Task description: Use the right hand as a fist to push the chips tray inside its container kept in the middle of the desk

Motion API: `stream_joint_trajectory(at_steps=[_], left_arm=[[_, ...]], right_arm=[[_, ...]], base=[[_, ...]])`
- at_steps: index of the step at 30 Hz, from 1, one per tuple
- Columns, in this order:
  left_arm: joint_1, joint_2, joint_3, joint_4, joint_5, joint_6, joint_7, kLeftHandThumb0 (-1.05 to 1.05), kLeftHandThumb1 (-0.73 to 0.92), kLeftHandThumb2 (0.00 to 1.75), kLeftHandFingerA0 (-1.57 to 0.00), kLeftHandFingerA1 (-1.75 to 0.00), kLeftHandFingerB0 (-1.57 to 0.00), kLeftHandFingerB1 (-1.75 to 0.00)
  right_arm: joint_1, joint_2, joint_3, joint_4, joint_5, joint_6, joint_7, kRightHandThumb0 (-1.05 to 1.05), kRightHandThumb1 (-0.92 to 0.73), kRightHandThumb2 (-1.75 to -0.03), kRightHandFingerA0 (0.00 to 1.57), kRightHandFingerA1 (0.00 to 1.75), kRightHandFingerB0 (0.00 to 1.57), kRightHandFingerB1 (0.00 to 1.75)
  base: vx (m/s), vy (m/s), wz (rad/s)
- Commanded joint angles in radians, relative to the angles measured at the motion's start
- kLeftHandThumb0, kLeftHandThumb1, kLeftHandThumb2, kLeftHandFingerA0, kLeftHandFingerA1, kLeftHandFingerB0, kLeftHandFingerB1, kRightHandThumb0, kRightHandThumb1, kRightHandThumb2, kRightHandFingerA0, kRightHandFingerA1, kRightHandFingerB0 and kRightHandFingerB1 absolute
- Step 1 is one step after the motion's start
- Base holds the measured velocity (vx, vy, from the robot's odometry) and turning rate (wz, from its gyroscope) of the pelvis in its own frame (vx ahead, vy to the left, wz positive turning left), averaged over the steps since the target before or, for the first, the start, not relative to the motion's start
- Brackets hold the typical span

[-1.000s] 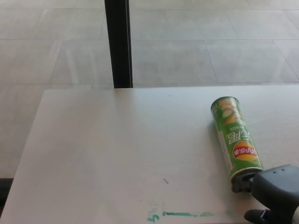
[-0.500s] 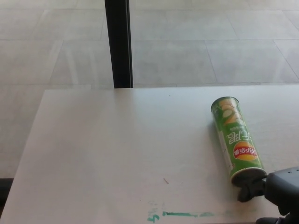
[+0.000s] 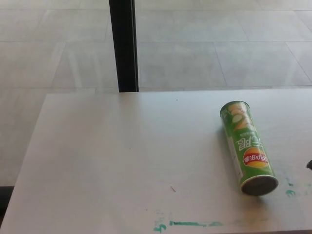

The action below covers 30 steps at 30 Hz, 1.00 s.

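Note:
A green chips can [image 3: 246,145] lies on its side on the right part of the white desk [image 3: 122,156], its length running away from me. Its near end [image 3: 259,185] is a dark round face edged by a pale rim, and nothing sticks out of it. No tray shows outside the can. Only a small dark sliver of my right hand [image 3: 309,165] shows at the picture's right edge, apart from the can. My left hand is out of the picture.
Green marker streaks [image 3: 195,224] run along the desk's front edge, with a few green dots [image 3: 290,192] right of the can. A black post [image 3: 123,45] stands behind the desk on the tiled floor.
My right hand, which was against the can's near end, has drawn back to the right and almost left the picture. The can has stayed where it was.

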Motion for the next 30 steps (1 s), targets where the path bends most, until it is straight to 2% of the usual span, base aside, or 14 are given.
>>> stream_joint_trajectory(at_steps=[1, 2, 4, 5, 9, 11, 12, 15, 16, 17, 20, 23, 27, 30], left_arm=[[0.028, 0.018, 0.012, 0.002, -0.016, -0.017, -0.004, -0.7, 0.92, 0.71, -0.51, -0.62, -0.38, -0.48], [0.025, 0.021, 0.014, 0.004, -0.02, -0.005, -0.007, -0.71, 0.92, 0.71, -0.48, -0.61, -0.35, -0.46], [0.033, 0.019, 0.016, 0.005, -0.022, -0.005, -0.01, -0.71, 0.92, 0.71, -0.48, -0.61, -0.35, -0.46], [0.034, 0.018, 0.013, 0.003, -0.017, -0.014, -0.003, -0.71, 0.92, 0.71, -0.52, -0.64, -0.39, -0.49], [0.042, 0.015, 0.024, 0.002, -0.03, -0.019, -0.02, -0.72, 0.92, 0.7, -0.49, -0.59, -0.4, -0.48], [0.041, 0.017, 0.021, 0.005, -0.026, -0.015, -0.013, -0.72, 0.92, 0.7, -0.49, -0.6, -0.39, -0.47], [0.041, 0.019, 0.018, 0.004, -0.024, -0.013, -0.015, -0.71, 0.92, 0.7, -0.5, -0.6, -0.39, -0.48], [0.029, 0.024, 0.026, 0.008, -0.03, 0.0, 0.001, -0.7, 0.92, 0.69, -0.52, -0.61, -0.4, -0.5], [0.031, 0.024, 0.023, 0.005, -0.027, -0.004, -0.002, -0.7, 0.92, 0.69, -0.52, -0.61, -0.4, -0.5], [0.036, 0.026, 0.013, 0.007, -0.017, -0.004, 0.002, -0.7, 0.92, 0.71, -0.51, -0.6, -0.4, -0.48], [0.046, 0.028, -0.011, 0.009, 0.012, -0.019, 0.017, -0.69, 0.92, 0.71, -0.55, -0.62, -0.46, -0.51], [0.042, 0.021, 0.02, 0.005, -0.023, -0.01, 0.005, -0.69, 0.92, 0.68, -0.51, -0.61, -0.41, -0.5], [0.046, 0.026, 0.003, 0.014, -0.006, -0.001, 0.001, -0.71, 0.92, 0.68, -0.52, -0.61, -0.42, -0.49], [0.039, 0.017, 0.021, 0.014, -0.026, 0.009, 0.006, -0.72, 0.92, 0.68, -0.54, -0.62, -0.45, -0.51]], right_arm=[[-0.014, 0.201, -0.516, 0.277, 0.372, -0.007, -0.343, -0.59, -0.71, -0.61, 0.86, 0.95, 0.53, 0.44], [-0.04, 0.227, -0.532, 0.41, 0.373, -0.086, -0.461, -0.59, -0.71, -0.61, 0.87, 0.96, 0.54, 0.46], [-0.043, 0.232, -0.539, 0.427, 0.372, -0.102, -0.468, -0.59, -0.71, -0.61, 0.87, 0.96, 0.54, 0.46], [-0.059, 0.247, -0.54, 0.514, 0.334, -0.117, -0.569, -0.61, -0.75, -0.63, 0.86, 1.0, 0.53, 0.44], [-0.074, 0.283, -0.569, 0.709, 0.32, -0.184, -0.733, -0.62, -0.77, -0.65, 0.8, 1.25, 0.47, 0.55], [-0.078, 0.282, -0.585, 0.776, 0.325, -0.184, -0.759, -0.64, -0.79, -0.64, 0.75, 1.19, 0.45, 0.56], [-0.076, 0.277, -0.591, 0.833, 0.319, -0.198, -0.795, -0.64, -0.77, -0.65, 0.73, 1.06, 0.44, 0.58], [-0.104, 0.278, -0.655, 1.025, 0.382, -0.228, -0.878, -0.6, -0.74, -0.63, 0.76, 1.13, 0.46, 0.67], [-0.105, 0.277, -0.668, 1.054, 0.397, -0.238, -0.883, -0.6, -0.74, -0.63, 0.76, 1.13, 0.46, 0.67], [-0.097, 0.281, -0.685, 1.07, 0.406, -0.236, -0.892, -0.59, -0.75, -0.64, 0.76, 1.3, 0.46, 0.74], [-0.105, 0.291, -0.753, 1.125, 0.47, -0.275, -0.919, -0.59, -0.73, -0.64, 0.91, 1.46, 0.54, 0.85], [-0.124, 0.271, -0.789, 1.207, 0.504, -0.283, -0.937, -0.61, -0.75, -0.65, 0.95, 1.41, 0.48, 0.84], [-0.146, 0.262, -0.814, 1.293, 0.537, -0.304, -0.948, -0.71, -0.79, -0.65, 0.85, 1.34, 0.5, 0.9], [-0.149, 0.248, -0.831, 1.336, 0.554, -0.311, -0.938, -0.7, -0.79, -0.67, 0.84, 1.43, 0.43, 0.94]], base=[[0.0, 0.0, 0.0], [0.0, 0.0, 0.0], [0.0, 0.0, 0.0], [0.0, 0.0, 0.0], [0.0, 0.0, 0.0], [0.0, 0.0, 0.0], [0.0, 0.0, 0.0], [0.0, 0.0, 0.0], [0.0, 0.0, 0.0], [0.0, 0.0, 0.0], [0.0, 0.0, 0.0], [0.0, 0.0, 0.0], [0.0, 0.0, 0.0], [0.0, 0.0, 0.0]])
